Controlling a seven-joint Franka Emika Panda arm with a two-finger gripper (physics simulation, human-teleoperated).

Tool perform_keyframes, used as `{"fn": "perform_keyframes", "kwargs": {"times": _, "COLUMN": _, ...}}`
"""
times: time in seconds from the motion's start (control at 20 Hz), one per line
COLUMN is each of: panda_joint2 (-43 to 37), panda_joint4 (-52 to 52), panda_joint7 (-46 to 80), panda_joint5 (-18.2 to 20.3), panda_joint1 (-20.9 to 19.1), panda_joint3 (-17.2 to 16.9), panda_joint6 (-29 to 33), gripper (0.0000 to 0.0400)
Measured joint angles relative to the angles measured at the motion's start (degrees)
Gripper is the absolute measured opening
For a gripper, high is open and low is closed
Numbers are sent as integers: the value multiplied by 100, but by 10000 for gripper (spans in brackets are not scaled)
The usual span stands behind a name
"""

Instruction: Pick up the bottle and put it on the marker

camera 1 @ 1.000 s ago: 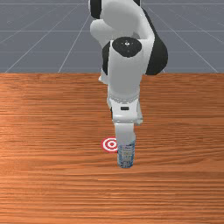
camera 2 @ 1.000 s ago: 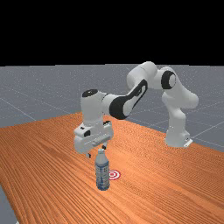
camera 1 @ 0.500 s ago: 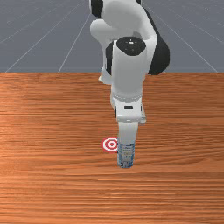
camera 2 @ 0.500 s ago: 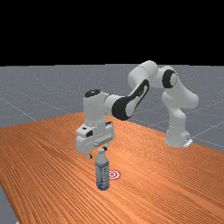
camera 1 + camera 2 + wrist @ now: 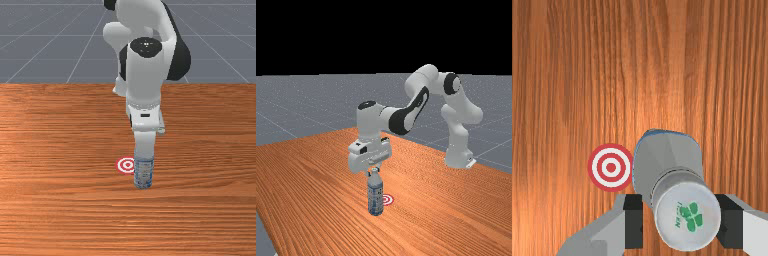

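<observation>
The bottle (image 5: 375,197) stood upright on the table (image 5: 316,175), its cap (image 5: 688,216) between my part-open fingers (image 5: 633,221), close against one, apart from the other, unheld; the marker (image 5: 611,167) lay just beside it, toward the table's side at the front view's left

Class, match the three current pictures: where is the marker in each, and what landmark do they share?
Front view: marker just below the picture's middle, at the front view's left of the bottle.
Far view: lower middle, at the far view's right of the bottle, partly hidden behind it.
Wrist view: beside the bottle, beyond one of the fingers.
Shared landmark: the bottle.
</observation>
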Motion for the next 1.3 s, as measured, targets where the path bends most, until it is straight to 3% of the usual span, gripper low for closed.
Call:
{"fn": "perform_keyframes", "kwargs": {"times": 0.3, "panda_joint2": 33, "panda_joint4": 73, "panda_joint7": -84, "panda_joint5": 98, "panda_joint1": -64, "panda_joint3": 51, "panda_joint6": -104, "gripper": 177}}
{"fn": "perform_keyframes", "kwargs": {"times": 0.5, "panda_joint2": 7, "panda_joint4": 27, "panda_joint7": 597, "panda_joint5": 227, "panda_joint1": -103, "panda_joint3": -142, "panda_joint6": -91, "gripper": 177}}
{"fn": "perform_keyframes", "kwargs": {"times": 0.7, "panda_joint2": -6, "panda_joint4": 12, "panda_joint7": -194, "panda_joint5": 145, "panda_joint1": -353, "panda_joint3": -84, "panda_joint6": -118, "gripper": 177}}
{"fn": "perform_keyframes", "kwargs": {"times": 1.0, "panda_joint2": -597, "panda_joint4": -984, "panda_joint7": -430, "panda_joint5": 420, "panda_joint1": -510, "panda_joint3": 36, "panda_joint6": 233, "gripper": 179}}
{"fn": "perform_keyframes", "kwargs": {"times": 1.15, "panda_joint2": -658, "panda_joint4": -1072, "panda_joint7": -289, "panda_joint5": 255, "panda_joint1": -430, "panda_joint3": -44, "panda_joint6": 257, "gripper": 176}}
{"fn": "perform_keyframes", "kwargs": {"times": 1.3, "panda_joint2": -810, "panda_joint4": -1331, "panda_joint7": -355, "panda_joint5": 332, "panda_joint1": -470, "panda_joint3": -12, "panda_joint6": 340, "gripper": 177}}
